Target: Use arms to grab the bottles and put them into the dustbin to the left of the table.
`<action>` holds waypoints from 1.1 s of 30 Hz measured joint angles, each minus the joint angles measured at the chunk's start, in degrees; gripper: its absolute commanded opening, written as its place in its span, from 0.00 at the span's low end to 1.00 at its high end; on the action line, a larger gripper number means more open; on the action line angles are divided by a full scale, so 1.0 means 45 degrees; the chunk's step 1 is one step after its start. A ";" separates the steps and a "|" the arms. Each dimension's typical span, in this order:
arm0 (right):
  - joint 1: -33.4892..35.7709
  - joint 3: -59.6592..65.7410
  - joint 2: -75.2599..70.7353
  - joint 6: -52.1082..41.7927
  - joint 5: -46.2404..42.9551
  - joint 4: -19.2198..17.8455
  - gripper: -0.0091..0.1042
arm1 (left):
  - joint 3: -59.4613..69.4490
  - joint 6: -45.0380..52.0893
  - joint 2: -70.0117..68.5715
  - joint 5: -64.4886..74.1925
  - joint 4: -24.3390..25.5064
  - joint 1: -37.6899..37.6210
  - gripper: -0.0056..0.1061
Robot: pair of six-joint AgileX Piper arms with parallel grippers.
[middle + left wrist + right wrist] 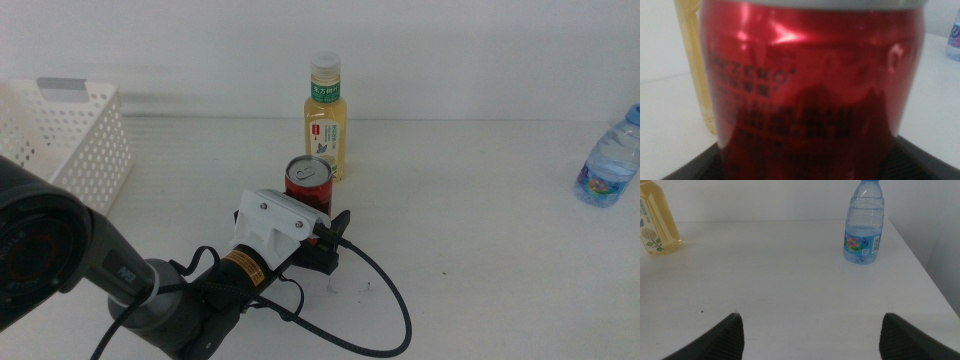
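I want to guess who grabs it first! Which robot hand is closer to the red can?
Left. The left gripper is right at the red soda can, jaws either side of it. The right gripper waits far off, open, facing the water bottle.

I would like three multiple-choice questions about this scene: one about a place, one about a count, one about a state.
1. Where does the tea bottle stand?
A. just behind the red soda can
B. inside the dustbin
C. at the table's right edge

2. How many drink containers stand on the table?
A. one
B. three
C. five

3. How do the right gripper's jaws stand?
A. closed on the water bottle
B. closed on the tea bottle
C. wide apart, holding nothing

Answers:
1 A: the middle view shows it right behind the can, where the left gripper is.
2 B: tea bottle, can and water bottle.
3 C: in the right wrist view, bare table lies between them.
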 measured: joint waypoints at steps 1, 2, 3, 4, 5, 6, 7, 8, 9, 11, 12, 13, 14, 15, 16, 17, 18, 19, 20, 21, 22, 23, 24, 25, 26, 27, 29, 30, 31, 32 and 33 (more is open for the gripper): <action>0.0000 0.0000 0.0000 0.0000 0.0000 0.0000 0.84 | 0.0000 0.0000 0.0000 0.0066 -0.0050 0.0000 0.89; 0.0000 0.0000 0.0000 0.0000 0.0000 0.0000 0.84 | 0.0000 0.0000 0.0000 0.0121 -0.0070 0.0000 0.89; 0.0000 0.0000 0.0000 0.0000 0.0000 0.0000 0.84 | 0.0000 0.0000 0.0000 0.0150 -0.0110 0.0000 0.89; 0.0000 0.0000 0.0000 0.0000 0.0000 0.0000 0.84 | 0.0000 0.0000 0.0000 0.0185 -0.0145 0.0000 0.89; 0.0000 0.0000 0.0000 0.0000 0.0000 0.0000 0.84 | 0.0000 0.0000 0.0000 0.0218 -0.0175 0.0000 0.89; 0.0000 0.0000 0.0000 0.0000 0.0000 0.0000 0.84 | 0.0000 0.0000 0.0000 0.0237 -0.0170 0.0000 0.89; 0.0000 0.0000 0.0000 0.0000 0.0000 0.0000 0.84 | 0.0000 0.0026 0.0000 0.0237 -0.0188 0.0000 0.89; 0.0000 0.0000 0.0000 0.0000 0.0000 0.0000 0.84 | 0.0000 0.0026 0.0000 0.0237 -0.0221 0.0000 0.89; 0.0000 0.0000 0.0000 0.0000 0.0000 0.0000 0.84 | -0.0019 0.0026 0.0000 0.0269 -0.0221 0.0000 0.89; 0.0000 0.0000 0.0000 0.0000 0.0000 0.0000 0.84 | -0.0118 0.0026 0.0000 0.0361 -0.0221 0.0000 0.89; 0.0000 0.0000 0.0000 0.0000 0.0000 0.0000 0.84 | -0.0210 0.0026 0.0000 0.0408 -0.0221 0.0000 0.89; 0.0000 0.0000 0.0000 0.0000 0.0000 0.0000 0.84 | -0.0283 0.0026 0.0000 0.0494 -0.0221 0.0000 0.89; 0.0000 0.0000 0.0000 0.0000 0.0000 0.0000 0.84 | -0.0358 0.0026 0.0000 0.0578 -0.0221 0.0000 0.89; 0.0000 0.0000 0.0000 0.0000 0.0000 0.0000 0.84 | -0.0452 0.0026 0.0000 0.0666 -0.0221 0.0000 0.89; 0.0000 0.0000 0.0000 0.0000 0.0000 0.0000 0.84 | -0.0525 0.0026 0.0000 0.0759 -0.0221 0.0000 0.89; 0.0000 0.0000 0.0000 0.0000 0.0000 0.0000 0.84 | -0.0547 0.0026 0.0000 0.0779 -0.0231 0.0000 0.89; 0.0000 0.0000 0.0000 0.0000 0.0000 0.0000 0.84 | -0.0557 0.0026 0.0000 0.0835 -0.0252 0.0000 0.89; 0.0000 0.0000 0.0000 0.0000 0.0000 0.0000 0.84 | -0.0577 0.0026 0.0000 0.0888 -0.0252 0.0000 0.89; 0.0000 0.0000 0.0000 0.0000 0.0000 0.0000 0.84 | -0.0577 0.0049 0.0000 0.0958 -0.0252 0.0000 0.89; 0.0000 0.0000 0.0000 0.0000 0.0000 0.0000 0.84 | -0.0577 0.0049 0.0000 0.1013 -0.0252 0.0000 0.88; 0.0000 0.0000 0.0000 0.0000 0.0000 0.0000 0.84 | -0.0577 0.0049 0.0000 0.1071 -0.0252 0.0000 0.87; 0.0000 0.0000 0.0000 0.0000 0.0000 0.0000 0.84 | -0.0577 0.0049 0.0000 0.1160 -0.0252 0.0000 0.86; 0.0000 0.0000 0.0000 0.0000 0.0000 0.0000 0.84 | -0.0577 0.0049 0.0000 0.1211 -0.0252 0.0000 0.84; 0.0000 0.0000 0.0000 0.0000 0.0000 0.0000 0.84 | -0.0577 0.0049 0.0000 0.1269 -0.0286 0.0000 0.82; 0.0000 0.0000 0.0000 0.0000 0.0000 0.0000 0.84 | -0.0577 0.0049 0.0000 0.1297 -0.0292 0.0000 0.79; 0.0000 0.0000 0.0000 0.0000 0.0000 0.0000 0.84 | -0.0577 0.0049 0.0000 0.1297 -0.0314 0.0000 0.76; 0.0000 0.0000 0.0000 0.0000 0.0000 0.0000 0.84 | -0.0577 0.0049 0.0000 0.1345 -0.0314 0.0000 0.70; 0.0000 0.0000 0.0000 0.0000 0.0000 0.0000 0.84 | -0.0577 0.0049 0.0000 0.1345 -0.0314 0.0000 0.68; 0.0000 0.0000 0.0000 0.0000 0.0000 0.0000 0.84 | -0.0577 0.0049 0.0000 0.1345 -0.0314 0.0000 0.65; 0.0000 0.0000 0.0000 0.0000 0.0000 0.0000 0.84 | -0.0577 0.0049 0.0000 0.1345 -0.0314 0.0000 0.63; 0.0000 0.0000 0.0000 0.0000 0.0000 0.0000 0.84 | -0.0577 0.0049 0.0000 0.1345 -0.0314 0.0000 0.61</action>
